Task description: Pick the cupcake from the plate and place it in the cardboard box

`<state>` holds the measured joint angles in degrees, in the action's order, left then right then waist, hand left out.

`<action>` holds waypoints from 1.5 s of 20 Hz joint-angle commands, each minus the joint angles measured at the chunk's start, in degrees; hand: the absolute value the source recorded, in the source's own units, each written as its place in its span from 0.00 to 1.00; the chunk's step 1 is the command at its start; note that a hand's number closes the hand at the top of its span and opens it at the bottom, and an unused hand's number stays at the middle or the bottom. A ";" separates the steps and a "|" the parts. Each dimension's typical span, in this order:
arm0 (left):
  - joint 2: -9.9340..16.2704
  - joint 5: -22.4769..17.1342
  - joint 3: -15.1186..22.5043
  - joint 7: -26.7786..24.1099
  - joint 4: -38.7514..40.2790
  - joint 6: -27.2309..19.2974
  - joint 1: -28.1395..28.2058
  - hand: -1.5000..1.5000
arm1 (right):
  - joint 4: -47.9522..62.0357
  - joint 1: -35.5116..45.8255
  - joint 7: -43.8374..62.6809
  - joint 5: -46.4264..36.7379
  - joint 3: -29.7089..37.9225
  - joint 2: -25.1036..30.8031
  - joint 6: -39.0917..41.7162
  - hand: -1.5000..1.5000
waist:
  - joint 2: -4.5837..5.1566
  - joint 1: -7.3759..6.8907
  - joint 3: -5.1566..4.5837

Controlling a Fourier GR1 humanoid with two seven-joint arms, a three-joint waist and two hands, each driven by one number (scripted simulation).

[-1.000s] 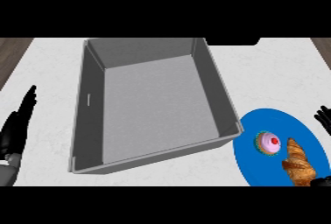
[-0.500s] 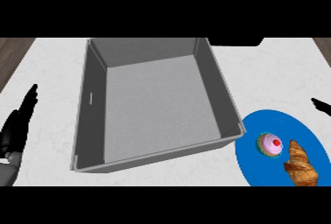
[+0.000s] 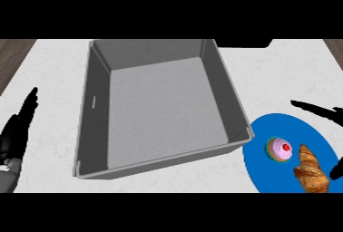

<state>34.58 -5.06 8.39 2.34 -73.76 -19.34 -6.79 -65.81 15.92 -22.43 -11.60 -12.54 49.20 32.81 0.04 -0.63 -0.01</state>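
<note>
A cupcake (image 3: 280, 148) with pink icing and a red cherry sits on a blue plate (image 3: 268, 174) at the lower right. A croissant (image 3: 311, 171) lies beside it on the same plate. A large grey box (image 3: 161, 102) stands open in the middle of the counter, with nothing inside. My right hand (image 3: 320, 111) shows at the right edge, fingers straight, reaching over the plate's far rim, above the cupcake and apart from it. At the left edge my left hand (image 3: 19, 129) rests open with fingers up.
The white counter (image 3: 281, 77) surrounds the box. A dark object (image 3: 244, 42) sits at the far edge behind the box. Wooden floor (image 3: 17, 47) shows at the upper left corner.
My right hand has moved left and inward from the right edge, its fingers now stretching over the plate's far rim. The left hand has barely shifted.
</note>
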 commanded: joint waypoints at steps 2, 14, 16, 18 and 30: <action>0.05 0.55 -3.49 0.66 1.07 3.04 -0.78 0.50 | 1.35 1.39 1.16 -6.85 -0.85 -2.90 0.26 0.00 | -0.01 0.43 0.01; -3.53 6.56 -8.12 0.01 -3.74 5.52 4.09 0.50 | -3.47 0.29 4.68 -11.61 5.05 -10.01 5.31 0.00 | -0.11 0.42 0.01; -6.42 7.97 -8.73 -2.98 3.41 5.68 0.11 0.50 | -1.03 0.85 0.53 -13.24 6.08 -9.90 5.46 0.00 | -0.01 0.61 0.00; -5.72 8.36 -7.82 3.84 -5.79 5.66 2.98 0.50 | -7.33 -0.95 4.39 -9.45 8.22 -9.29 10.14 0.00 | -0.15 0.66 0.00; -7.57 10.43 -12.66 1.62 -0.12 10.24 -0.18 0.50 | -16.36 -3.30 10.95 -13.40 9.07 -13.33 14.57 0.00 | -0.01 0.68 -0.01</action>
<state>27.16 5.25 -2.82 4.56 -77.14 -11.16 -4.79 -82.15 12.24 -12.45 -22.43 -3.04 35.86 45.72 -0.07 0.03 -0.02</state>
